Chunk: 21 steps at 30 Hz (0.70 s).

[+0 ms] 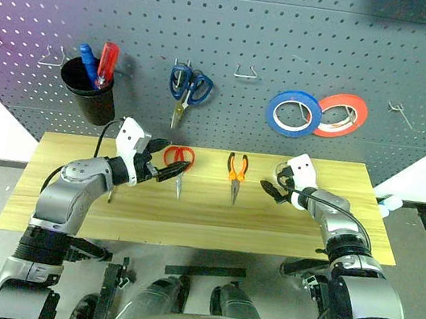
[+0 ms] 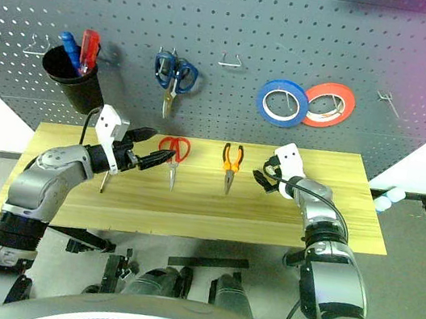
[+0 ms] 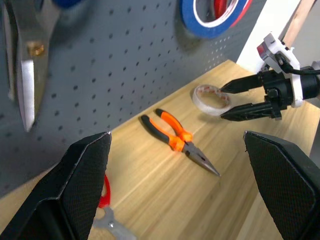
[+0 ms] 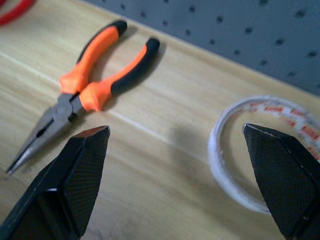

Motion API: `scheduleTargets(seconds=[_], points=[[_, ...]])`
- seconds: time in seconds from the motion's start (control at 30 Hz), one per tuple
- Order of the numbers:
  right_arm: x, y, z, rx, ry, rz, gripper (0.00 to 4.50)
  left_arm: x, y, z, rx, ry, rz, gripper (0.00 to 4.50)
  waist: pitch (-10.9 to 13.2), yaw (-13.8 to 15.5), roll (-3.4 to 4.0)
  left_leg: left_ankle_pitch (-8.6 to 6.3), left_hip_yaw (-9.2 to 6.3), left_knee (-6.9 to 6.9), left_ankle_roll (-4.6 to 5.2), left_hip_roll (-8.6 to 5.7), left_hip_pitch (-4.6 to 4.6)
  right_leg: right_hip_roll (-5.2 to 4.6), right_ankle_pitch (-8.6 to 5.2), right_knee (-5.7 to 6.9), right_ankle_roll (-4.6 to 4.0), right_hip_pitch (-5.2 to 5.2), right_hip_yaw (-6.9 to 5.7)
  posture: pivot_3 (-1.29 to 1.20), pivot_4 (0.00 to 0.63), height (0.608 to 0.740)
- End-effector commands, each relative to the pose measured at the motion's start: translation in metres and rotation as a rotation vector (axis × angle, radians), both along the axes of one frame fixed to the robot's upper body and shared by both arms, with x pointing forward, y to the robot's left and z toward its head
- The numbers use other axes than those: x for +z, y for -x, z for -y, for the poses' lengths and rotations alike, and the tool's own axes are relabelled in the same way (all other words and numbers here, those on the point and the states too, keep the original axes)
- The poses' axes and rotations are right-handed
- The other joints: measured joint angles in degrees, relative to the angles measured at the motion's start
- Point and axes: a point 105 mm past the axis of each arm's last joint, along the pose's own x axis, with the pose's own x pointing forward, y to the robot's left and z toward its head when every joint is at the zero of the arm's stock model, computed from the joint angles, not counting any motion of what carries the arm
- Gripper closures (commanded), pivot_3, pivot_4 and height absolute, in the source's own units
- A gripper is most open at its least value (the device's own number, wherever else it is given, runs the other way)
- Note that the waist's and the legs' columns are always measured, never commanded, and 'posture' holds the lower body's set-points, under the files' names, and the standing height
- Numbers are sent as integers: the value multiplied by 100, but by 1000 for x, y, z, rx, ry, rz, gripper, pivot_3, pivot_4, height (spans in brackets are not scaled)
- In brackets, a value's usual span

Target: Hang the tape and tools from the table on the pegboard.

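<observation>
Tape (image 4: 260, 150) beside right end effector (image 4: 185, 175)

Pegboard (image 1: 233, 40) dark grey with dotted hole rows, desk (image 1: 188, 213) below it pale grained wood, pliers (image 1: 235, 171) orange-black, scissors (image 1: 180, 158) red-handled, tape (image 4: 260, 150) cream-white with red print inside, hung rolls blue (image 1: 294, 113) and red-orange (image 1: 341, 115).

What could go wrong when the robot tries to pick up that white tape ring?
The tape lies flat on the table, so the open right gripper might push it along instead of catching it. The pliers lie close beside it and could get bumped. The ring is thin, so it might slip off a finger.
</observation>
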Motion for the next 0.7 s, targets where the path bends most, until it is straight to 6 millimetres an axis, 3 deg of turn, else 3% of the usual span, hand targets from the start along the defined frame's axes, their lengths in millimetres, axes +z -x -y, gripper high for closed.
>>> scheduleTargets(seconds=[0.03,0.33,0.7], points=[[12,-6,3,-9,4,35,0,11,3,0,4,-2,41,46,60,1,-11,0,0,0,1,1,0,0,0,-1,0,0,0,-38,306,740],[9,-8,11,-47,29,17,0,17,0,4,21,12,58,46,244,1,-50,-3,2,3,-5,3,-3,0,0,-1,1,-1,-1,-24,323,740],[14,-17,12,-93,25,25,0,19,0,4,31,17,58,46,271,5,-60,-2,2,2,-5,3,-23,1,1,-5,1,-17,-4,-8,316,740]])
